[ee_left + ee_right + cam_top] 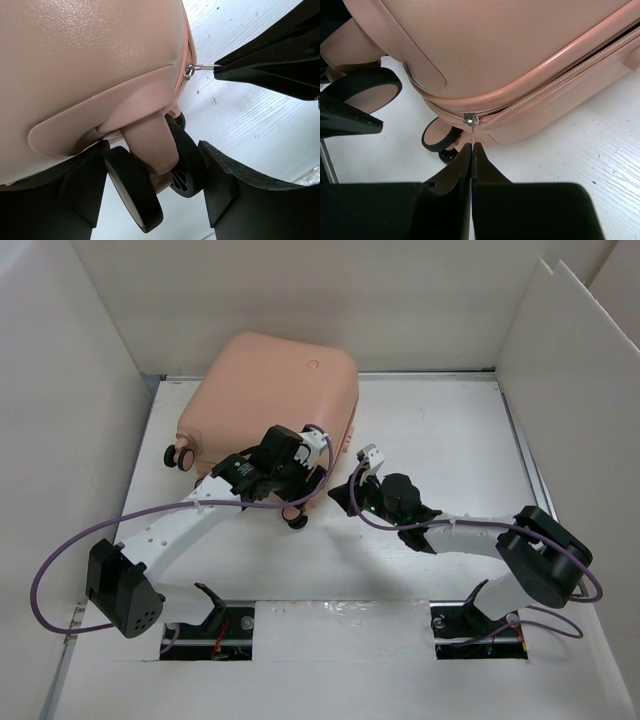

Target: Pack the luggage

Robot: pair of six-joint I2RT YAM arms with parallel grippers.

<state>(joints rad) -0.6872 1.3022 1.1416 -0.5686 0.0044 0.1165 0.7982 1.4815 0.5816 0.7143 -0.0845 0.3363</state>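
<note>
White surface (430, 420) carries the luggage (275, 390) in the upper left-centre of the top view: a salmon-pink hard shell with rounded corners, lying flat with its halves together and a zipper (545, 95) running along the seam. Left pincer (152, 150) stands apart, its fingers flanking the black twin wheel (135, 192) at the near corner. Right pincer (471, 150) is pressed together on the thin metal zipper pull (471, 131).

left claw (152, 172) astride luggage (90, 55) wheel (127, 182), right claw (471, 150) on zipper pull (470, 121)
</note>
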